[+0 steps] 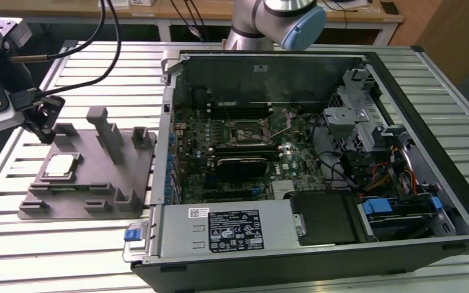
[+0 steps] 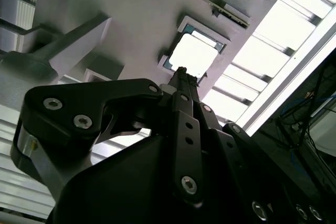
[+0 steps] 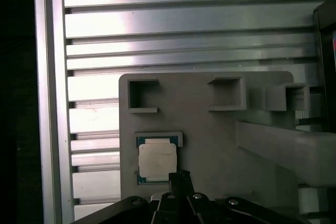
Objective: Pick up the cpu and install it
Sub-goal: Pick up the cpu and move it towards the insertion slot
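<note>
The cpu [image 1: 61,166] is a small silvery square chip lying flat in a recess at the exterior view's left end of the grey fixture [image 1: 96,177]. My gripper [image 1: 41,129] hangs above the fixture, just behind and to the left of the chip, with its fingers shut and nothing between them. In both wrist views the cpu [image 3: 157,160] [image 2: 194,56] lies just past my fingertips [image 3: 179,176] [image 2: 181,72], apart from them. The black-framed motherboard socket [image 1: 248,129] sits inside the open computer case [image 1: 430,73].
Tall grey posts [image 1: 108,131] rise from the fixture to the right of the chip. The case wall [image 1: 168,110] stands beside the fixture. The slatted metal table [image 1: 71,244] extends around both. Cables [image 1: 108,43] trail from the arm at upper left.
</note>
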Controlling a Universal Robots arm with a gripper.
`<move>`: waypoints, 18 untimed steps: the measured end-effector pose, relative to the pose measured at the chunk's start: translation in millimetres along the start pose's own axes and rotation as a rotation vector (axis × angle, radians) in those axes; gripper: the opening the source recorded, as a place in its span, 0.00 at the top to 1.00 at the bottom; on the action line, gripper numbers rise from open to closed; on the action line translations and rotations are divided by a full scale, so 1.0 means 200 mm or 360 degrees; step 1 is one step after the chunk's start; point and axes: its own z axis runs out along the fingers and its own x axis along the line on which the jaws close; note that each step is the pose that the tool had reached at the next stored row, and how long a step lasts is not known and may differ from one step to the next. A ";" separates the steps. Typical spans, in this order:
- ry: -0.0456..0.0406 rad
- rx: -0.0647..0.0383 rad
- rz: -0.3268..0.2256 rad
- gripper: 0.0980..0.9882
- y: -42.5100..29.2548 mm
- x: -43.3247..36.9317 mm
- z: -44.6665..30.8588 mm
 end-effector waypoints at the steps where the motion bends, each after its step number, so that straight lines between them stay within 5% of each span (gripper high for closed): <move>1: 0.0000 0.0000 0.0000 0.99 -0.002 0.002 0.004; 18: 0.0000 0.0000 0.0000 0.99 -0.035 0.027 0.099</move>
